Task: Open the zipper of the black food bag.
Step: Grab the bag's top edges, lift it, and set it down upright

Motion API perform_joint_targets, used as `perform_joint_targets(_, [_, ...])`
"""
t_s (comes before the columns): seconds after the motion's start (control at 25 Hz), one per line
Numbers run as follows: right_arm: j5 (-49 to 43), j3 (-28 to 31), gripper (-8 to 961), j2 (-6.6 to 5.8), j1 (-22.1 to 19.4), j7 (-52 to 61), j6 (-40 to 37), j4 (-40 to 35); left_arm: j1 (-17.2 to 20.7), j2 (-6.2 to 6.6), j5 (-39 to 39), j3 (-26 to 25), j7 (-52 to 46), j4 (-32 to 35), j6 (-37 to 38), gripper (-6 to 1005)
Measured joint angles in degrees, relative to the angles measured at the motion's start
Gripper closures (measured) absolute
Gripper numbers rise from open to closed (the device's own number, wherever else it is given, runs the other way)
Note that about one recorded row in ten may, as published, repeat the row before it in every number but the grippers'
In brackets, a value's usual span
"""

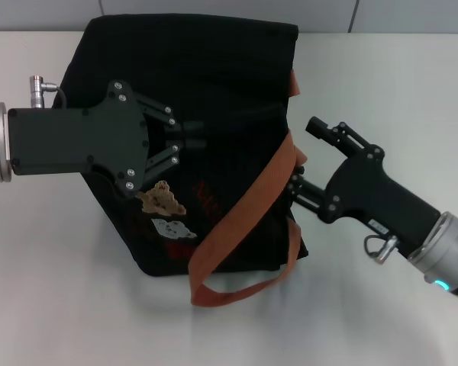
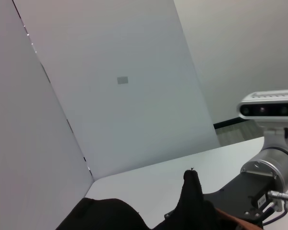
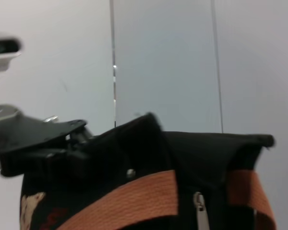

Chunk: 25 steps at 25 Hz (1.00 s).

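The black food bag stands on the white table, with two orange-brown straps and tan and white bear patches on its near side. My left gripper reaches in from the left over the bag's top. It is shut on a pinch of the black fabric, which rises in a peak. My right gripper presses against the bag's right side by the strap. The zipper's silver pull tab hangs beside the strap in the right wrist view. A round snap stud sits nearby.
The white table runs out on all sides of the bag. Pale wall panels stand behind it. One strap loop lies on the table in front of the bag.
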Motion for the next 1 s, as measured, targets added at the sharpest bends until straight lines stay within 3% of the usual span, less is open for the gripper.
perform_joint_targets(0.32, [0.02, 6.25, 188, 0.01, -0.64, -19.60, 3.88, 7.27, -0.05, 0.00, -0.09, 0.03, 0.03, -0.77, -0.01, 908])
perform_joint_targets(1.0, [-0.04, 10.69, 193, 0.01, -2.16, -32.18, 3.54, 11.59, -0.12, 0.00, -0.26, 0.11, 0.02, -2.06, 0.18, 909])
